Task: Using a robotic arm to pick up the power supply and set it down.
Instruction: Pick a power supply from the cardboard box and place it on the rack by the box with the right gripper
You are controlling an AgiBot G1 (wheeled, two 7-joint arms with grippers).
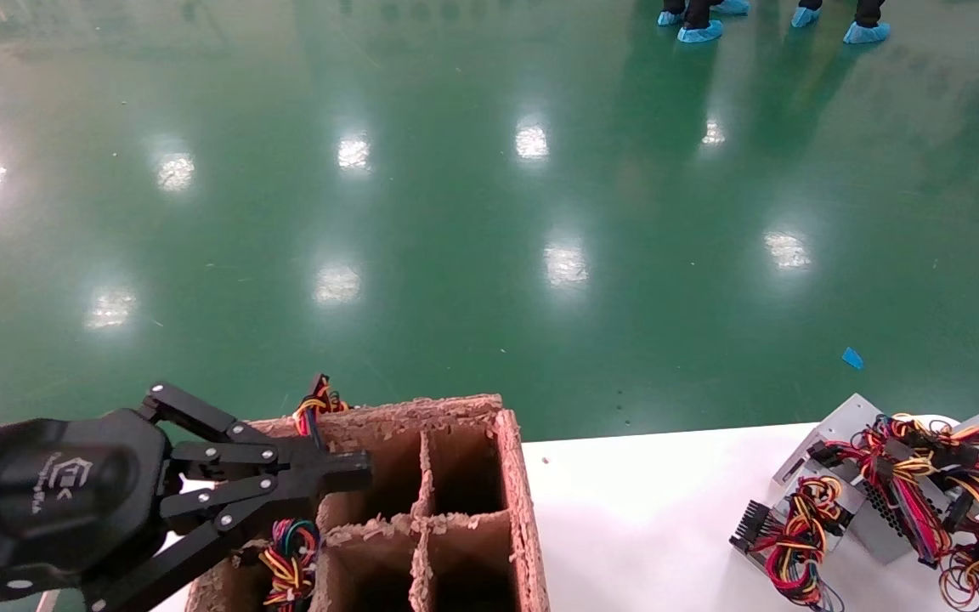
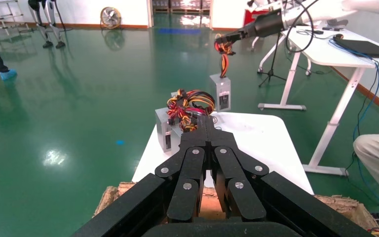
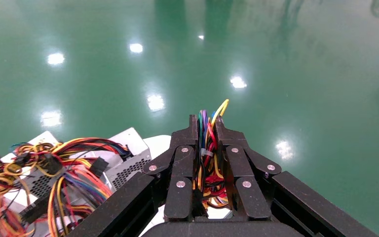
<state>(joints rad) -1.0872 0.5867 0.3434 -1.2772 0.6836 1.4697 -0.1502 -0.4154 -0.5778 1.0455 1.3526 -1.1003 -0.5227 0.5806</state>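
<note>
Power supply (image 2: 220, 93) hangs clear above the white worktop (image 2: 256, 136), long axis vertical, its wire bundle (image 3: 206, 148) pointing up into the right gripper (image 3: 206, 123), jaws clamped tight on those wires. Left gripper (image 1: 353, 472), marked "TEK", hovers over the cardboard box (image 1: 511, 476), jaws closed together and empty.

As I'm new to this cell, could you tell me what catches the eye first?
A power supply dangles by its wires from the right gripper, jaws shut, near the white table. The left gripper, shut, hovers over a cardboard divider box; a tangle of wired units sits at the table's right.
</note>
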